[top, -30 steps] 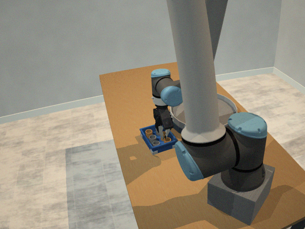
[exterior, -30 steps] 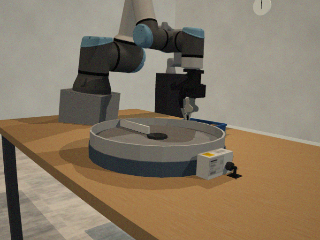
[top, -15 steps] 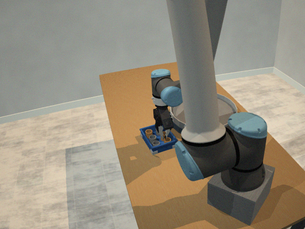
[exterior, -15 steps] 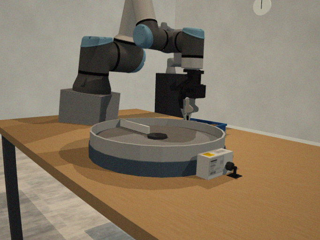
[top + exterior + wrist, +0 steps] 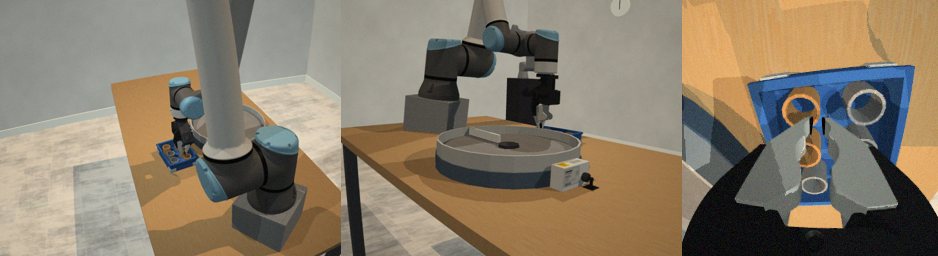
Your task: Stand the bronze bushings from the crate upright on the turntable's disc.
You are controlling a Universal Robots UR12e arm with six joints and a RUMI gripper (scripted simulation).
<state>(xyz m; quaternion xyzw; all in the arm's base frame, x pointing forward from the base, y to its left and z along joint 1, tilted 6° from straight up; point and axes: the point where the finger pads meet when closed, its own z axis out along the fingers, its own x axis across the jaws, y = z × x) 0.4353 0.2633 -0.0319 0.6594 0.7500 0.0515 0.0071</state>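
Inside the blue, thin-walled rectangular crate (image 5: pixel 183 166) (image 5: pixel 577 133) (image 5: pixel 832 76) on the wood-grained tabletop (image 5: pixel 143 115) (image 5: pixel 588 214) (image 5: pixel 807 30), three hollow, cylindrical bronze bushings (image 5: pixel 166 150) (image 5: pixel 813 93) are seen among smooth grey steel bushings (image 5: pixel 174 162) (image 5: pixel 853 93). Above them, the end effector (image 5: pixel 183 153) (image 5: pixel 540 125) (image 5: pixel 817 118) is clenched, nothing gripped. No bushing is seen on the turntable's visible round disc (image 5: pixel 252 121) (image 5: pixel 531 141).

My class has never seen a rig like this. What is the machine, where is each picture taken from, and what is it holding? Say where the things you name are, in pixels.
It is a robot arm (image 5: pixel 220 68) (image 5: pixel 442 66) with a two-jaw gripper (image 5: pixel 185 154) (image 5: pixel 540 125) (image 5: pixel 817 118). The top view looks down from above, the exterior view looks across the table from beyond the turntable (image 5: pixel 199 141) (image 5: pixel 506 163) (image 5: pixel 712 122), and the wrist view looks past the jaws into the blue crate (image 5: pixel 180 166) (image 5: pixel 578 135) (image 5: pixel 832 76). Inside stand bronze bushings (image 5: pixel 166 150) (image 5: pixel 811 95) and steel bushings (image 5: pixel 170 155) (image 5: pixel 854 97). A pale box (image 5: pixel 557 177) sits beside the turntable. The jaws are nearly together, apparently holding nothing.
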